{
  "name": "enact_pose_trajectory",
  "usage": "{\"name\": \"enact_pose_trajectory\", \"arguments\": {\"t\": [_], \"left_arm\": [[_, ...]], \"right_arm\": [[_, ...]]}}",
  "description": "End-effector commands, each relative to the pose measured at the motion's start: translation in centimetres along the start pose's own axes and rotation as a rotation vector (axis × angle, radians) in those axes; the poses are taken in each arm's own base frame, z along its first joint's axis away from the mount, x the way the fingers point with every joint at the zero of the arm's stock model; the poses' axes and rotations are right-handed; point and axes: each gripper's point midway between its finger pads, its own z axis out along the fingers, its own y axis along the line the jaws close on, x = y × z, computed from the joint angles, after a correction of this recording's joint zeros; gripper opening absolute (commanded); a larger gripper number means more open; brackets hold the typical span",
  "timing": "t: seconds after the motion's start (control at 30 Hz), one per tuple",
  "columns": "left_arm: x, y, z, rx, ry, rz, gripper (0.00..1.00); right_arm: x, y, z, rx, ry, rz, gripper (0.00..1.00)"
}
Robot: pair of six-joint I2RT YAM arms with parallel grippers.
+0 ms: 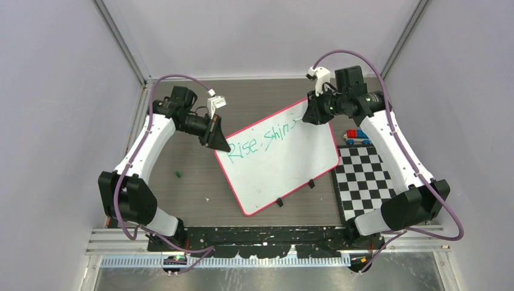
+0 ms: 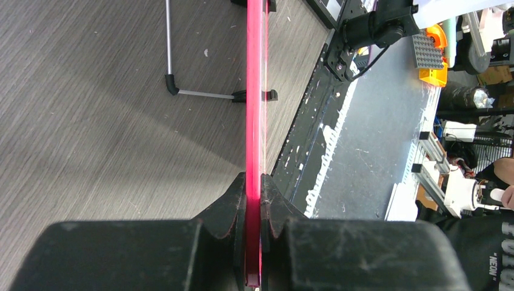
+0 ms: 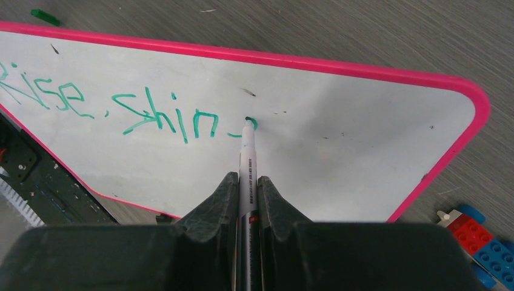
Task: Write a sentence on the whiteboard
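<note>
Across the middle of the table (image 1: 188,182) the whiteboard (image 1: 285,163) sits askew, its long edge with the black clips turned toward my bases and its far corner pointing at the back wall. My left pincer (image 2: 254,188) pinches the board at its left end: both fingers are pressed flat against the pink rim, which runs straight out between them in the left wrist view. My right pincer (image 3: 247,182) is clamped on a marker (image 3: 247,159), the barrel lying between the two fingers and pointing forward. Its teal tip touches the white surface near the board's upper edge, right at a small fresh curl of ink. The sentence (image 3: 121,109) so far reads "Rise, shin" in teal-green, one line along the upper part of the board, with that curl just after the last letter. A checkerboard mat (image 1: 360,182) lies beside the board's right edge, and some toy blocks (image 1: 356,137) rest just beyond the mat. A small green bit (image 1: 178,174) lies on the table well left of the board.
</note>
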Motion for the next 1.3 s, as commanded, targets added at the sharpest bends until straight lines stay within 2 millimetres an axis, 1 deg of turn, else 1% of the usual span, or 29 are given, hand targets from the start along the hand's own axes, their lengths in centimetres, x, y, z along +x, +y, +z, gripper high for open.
{"name": "enact_pose_trajectory", "arguments": {"t": [0.0,0.2,0.43,0.53,0.7,0.8,0.9,1.03,1.17,1.27], "left_arm": [[0.1,0.1,0.4,0.002,0.016,0.051,0.0],[0.2,0.2,0.5,0.001,0.02,0.048,0.0],[0.4,0.2,0.5,-0.004,0.023,0.051,0.0],[0.5,0.2,0.4,-0.006,0.022,0.05,0.0],[0.6,0.3,0.5,-0.009,0.024,0.049,0.0],[0.6,0.4,0.6,-0.006,0.026,0.046,0.0],[0.5,0.4,0.6,-0.002,0.025,0.043,0.0],[0.4,0.3,0.6,0.005,0.025,0.04,0.0],[0.4,0.2,0.6,0.007,0.023,0.042,0.0],[0.4,0.2,0.6,0.003,0.02,0.048,0.0]], "right_arm": [[-1.1,1.0,0.1,-0.039,-0.034,-0.025,0.0],[0.7,1.0,0.1,-0.042,0.003,-0.043,0.0],[2.8,0.4,0.2,-0.007,0.049,-0.054,0.0],[2.9,-0.2,-0.1,0.017,0.047,-0.052,0.0],[2.3,-1.6,-1.0,0.065,0.038,-0.055,0.0],[2.1,-1.7,-1.1,0.07,0.043,-0.066,0.0],[1.7,-0.9,-1.4,0.027,0.04,-0.072,0.0],[0.6,1.3,-2.4,-0.07,0.038,-0.088,0.0],[-0.3,2.9,-2.7,-0.1,0.039,-0.099,0.0],[-0.7,4.6,-2.9,-0.135,0.024,-0.116,0.0]]}}
